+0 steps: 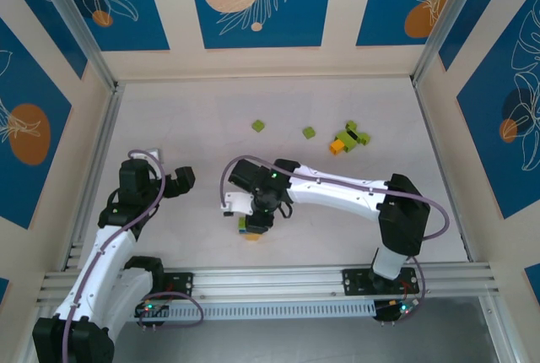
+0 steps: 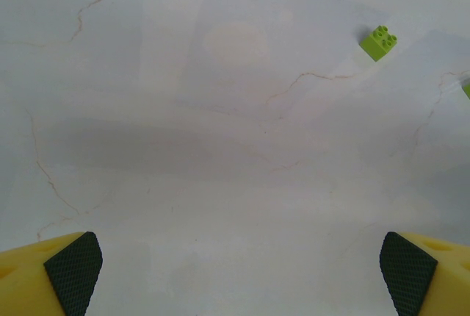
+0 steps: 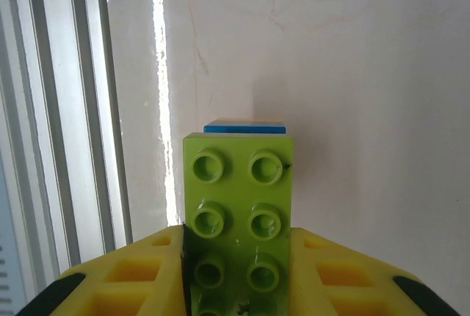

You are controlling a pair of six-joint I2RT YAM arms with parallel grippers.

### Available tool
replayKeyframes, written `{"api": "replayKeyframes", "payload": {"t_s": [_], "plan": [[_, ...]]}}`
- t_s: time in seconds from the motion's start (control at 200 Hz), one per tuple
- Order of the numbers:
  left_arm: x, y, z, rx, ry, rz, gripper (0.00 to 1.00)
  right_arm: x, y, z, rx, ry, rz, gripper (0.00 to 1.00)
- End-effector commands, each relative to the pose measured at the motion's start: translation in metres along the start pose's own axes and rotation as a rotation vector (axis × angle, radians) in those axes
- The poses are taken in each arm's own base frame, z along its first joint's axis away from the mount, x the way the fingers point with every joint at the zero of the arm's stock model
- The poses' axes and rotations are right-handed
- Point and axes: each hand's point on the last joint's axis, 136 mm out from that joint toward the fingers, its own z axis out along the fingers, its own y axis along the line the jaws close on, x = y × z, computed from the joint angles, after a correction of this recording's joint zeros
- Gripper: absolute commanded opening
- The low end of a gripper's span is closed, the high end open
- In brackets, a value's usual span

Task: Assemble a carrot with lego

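A long lime green lego brick [image 3: 236,206] sits studs-up between the yellow fingers [image 3: 125,279] of my right gripper [image 3: 236,279], which is shut on its sides. A blue brick [image 3: 244,128] peeks out just beyond its far end. From above, the right gripper [image 1: 256,216] is low over a small lime and orange stack [image 1: 250,231] near the table's front middle. My left gripper [image 1: 179,179] hangs open over bare table at the left, its pads [image 2: 73,272] far apart with nothing between them. A loose lime brick [image 2: 379,42] lies ahead of it to the right.
Two single lime bricks [image 1: 258,126] [image 1: 310,132] lie toward the back middle. A clump of lime, orange and black bricks [image 1: 348,139] lies back right. An aluminium rail [image 1: 270,283] runs along the near edge, close to the left of the held brick [image 3: 59,147]. Walls enclose the table.
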Motion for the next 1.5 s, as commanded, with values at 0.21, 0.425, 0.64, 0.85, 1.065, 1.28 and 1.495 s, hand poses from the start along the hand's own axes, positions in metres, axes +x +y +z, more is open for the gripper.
{"api": "replayKeyframes", "payload": {"t_s": [0.21,0.425,0.64,0.85,1.065,1.28,1.495], "plan": [[0.000,0.000,0.000,0.019,-0.009,0.001,1.00,0.023,0.009,0.006,-0.084,0.132,0.000,0.42],[-0.001,-0.003,-0.001,0.035,-0.015,0.002,1.00,0.006,0.003,-0.009,-0.032,0.038,-0.001,0.69],[-0.005,-0.027,-0.001,0.173,-0.041,0.011,1.00,-0.014,-0.016,-0.050,0.094,-0.103,0.014,0.77],[-0.002,-0.065,-0.007,0.452,-0.138,0.017,1.00,-0.004,-0.124,-0.133,0.405,-0.265,0.326,0.81],[0.001,-0.074,-0.024,0.525,-0.222,0.068,1.00,0.085,-0.280,-0.139,0.504,-0.192,0.837,0.81],[0.006,-0.074,-0.020,0.530,-0.200,0.077,1.00,0.141,-0.369,-0.092,0.375,-0.198,1.028,0.78],[0.006,-0.076,-0.019,0.539,-0.198,0.090,1.00,0.158,-0.387,-0.049,0.254,-0.227,1.068,0.77]]}}
